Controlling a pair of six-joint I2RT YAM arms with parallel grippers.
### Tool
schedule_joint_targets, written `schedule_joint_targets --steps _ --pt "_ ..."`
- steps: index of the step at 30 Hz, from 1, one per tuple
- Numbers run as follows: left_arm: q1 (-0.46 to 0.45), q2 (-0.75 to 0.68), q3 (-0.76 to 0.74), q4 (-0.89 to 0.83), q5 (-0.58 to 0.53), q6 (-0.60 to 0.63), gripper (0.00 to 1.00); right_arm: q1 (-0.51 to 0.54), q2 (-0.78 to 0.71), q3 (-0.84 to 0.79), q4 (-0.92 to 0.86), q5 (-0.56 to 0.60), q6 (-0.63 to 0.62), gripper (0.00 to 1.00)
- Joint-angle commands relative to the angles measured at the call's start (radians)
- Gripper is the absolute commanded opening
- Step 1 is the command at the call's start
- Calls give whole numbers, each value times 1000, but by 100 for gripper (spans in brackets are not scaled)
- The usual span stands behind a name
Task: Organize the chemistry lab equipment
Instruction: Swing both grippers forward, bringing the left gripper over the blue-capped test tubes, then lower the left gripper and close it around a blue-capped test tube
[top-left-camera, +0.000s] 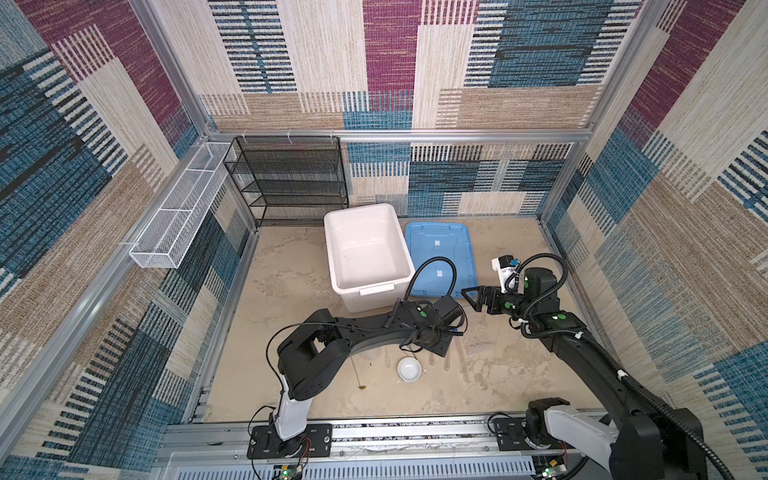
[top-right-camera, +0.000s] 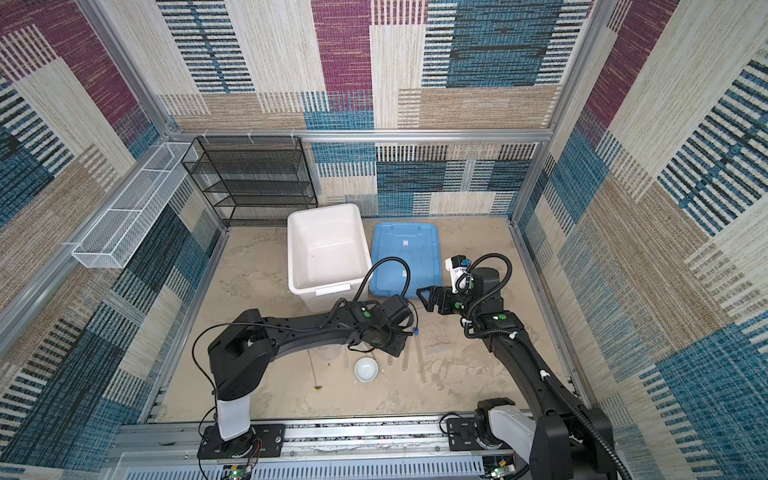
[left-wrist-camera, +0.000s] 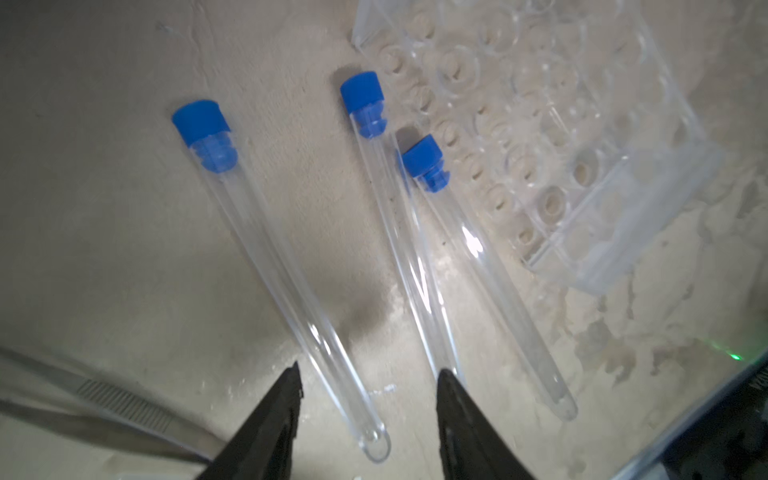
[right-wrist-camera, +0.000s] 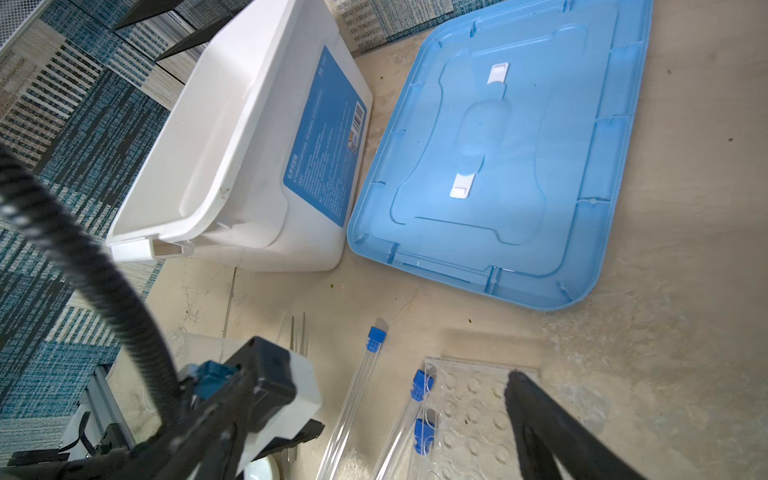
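Top views both put the white mesh basket (top-left-camera: 174, 216) at the upper left of the frame, hung on the side rail, with the black mesh shelf (top-left-camera: 291, 178) just right of it against the back wall. Right of the shelf, mid-frame, stands the white box (top-left-camera: 365, 253), open and empty, and the light-blue lid (top-left-camera: 440, 257) lies flat on the sandy table (top-left-camera: 291, 291) just beside the box's right wall. Below the box, in the lower middle of the frame, the lab pieces lie on the table: the thin brown-tipped rod (top-left-camera: 358, 374) furthest left, then the small white dish (top-left-camera: 409, 368) sitting upright, then clear glassware too faint to sort out from above. My left arm bends across these pieces and its wrist hides the fingers from above. The left wrist view shows my left pincer (left-wrist-camera: 369, 367) with its fingers apart, astride the rounded closed end of one of the three blue-capped test tubes (left-wrist-camera: 399, 232); I see neither finger touching the glass. All three tubes lie flat, two of them close together next to a clear plastic rack (left-wrist-camera: 582, 166), and the metal tweezers (left-wrist-camera: 108, 403) lie blurred near one finger. Further right in both top views, at the lid's lower right corner, my right pincer (top-left-camera: 471, 299) hangs above the table, jaws wide apart and holding nothing.
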Motion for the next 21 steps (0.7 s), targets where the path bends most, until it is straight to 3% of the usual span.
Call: schedule_joint_targets --steps 1,21 --pt "0 34 26 -82 -24 -5 51 2 6 -3 11 15 1 96" --pt "-2 93 35 -136 -38 -53 27 2 17 4 13 43 6 97"
